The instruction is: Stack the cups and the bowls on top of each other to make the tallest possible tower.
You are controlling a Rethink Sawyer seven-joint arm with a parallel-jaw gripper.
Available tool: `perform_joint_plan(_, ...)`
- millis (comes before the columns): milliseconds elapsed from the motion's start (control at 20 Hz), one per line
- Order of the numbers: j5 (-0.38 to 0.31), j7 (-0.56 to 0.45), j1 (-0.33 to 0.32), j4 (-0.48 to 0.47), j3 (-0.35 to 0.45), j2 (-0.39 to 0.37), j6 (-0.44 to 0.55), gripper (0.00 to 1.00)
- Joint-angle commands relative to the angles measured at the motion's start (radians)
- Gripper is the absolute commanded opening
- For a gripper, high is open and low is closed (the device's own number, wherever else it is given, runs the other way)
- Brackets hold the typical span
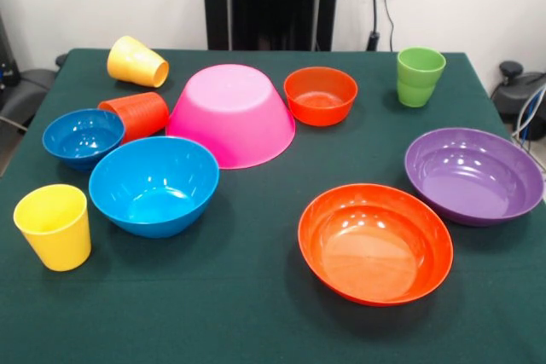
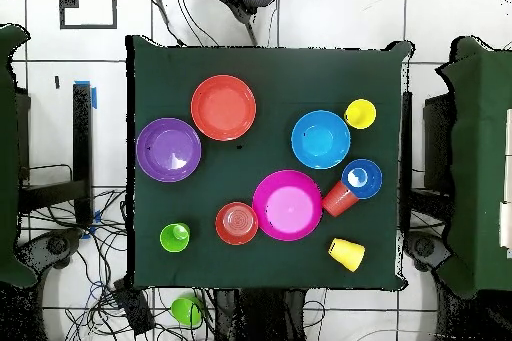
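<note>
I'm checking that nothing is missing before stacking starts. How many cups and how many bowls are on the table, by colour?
Cups: 4: yellow 2, orange-red 1, green 1
Bowls: 6: blue 2, orange 2, pink 1, purple 1
Total: 10

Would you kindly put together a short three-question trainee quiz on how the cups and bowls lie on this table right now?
1. True or false: the large pink plastic bowl sits mouth down on the green tablecloth.
2. How many of the small plastic cups lie on their sides?
3. Which cup stands nearest the wide shallow purple plastic bowl? A) the upright yellow cup B) the green cup C) the orange-red cup

Key:
1. True; its flat base faces up.
2. Two: the orange-red cup and the tipped yellow cup.
3. B
</note>
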Motion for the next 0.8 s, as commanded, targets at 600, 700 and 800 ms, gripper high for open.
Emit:
perform_joint_plan(600, 0.056, 0.127, 0.381, 0.114, 0.016, -0.13, -0.121, 1.0)
perform_joint_plan(700, 0.085, 0.139, 0.405, 0.129, 0.032, -0.141, -0.091, 1.0)
perform_joint_plan(800, 0.108, 0.152, 0.424, 0.139, 0.045, -0.148, -0.066, 1.0)
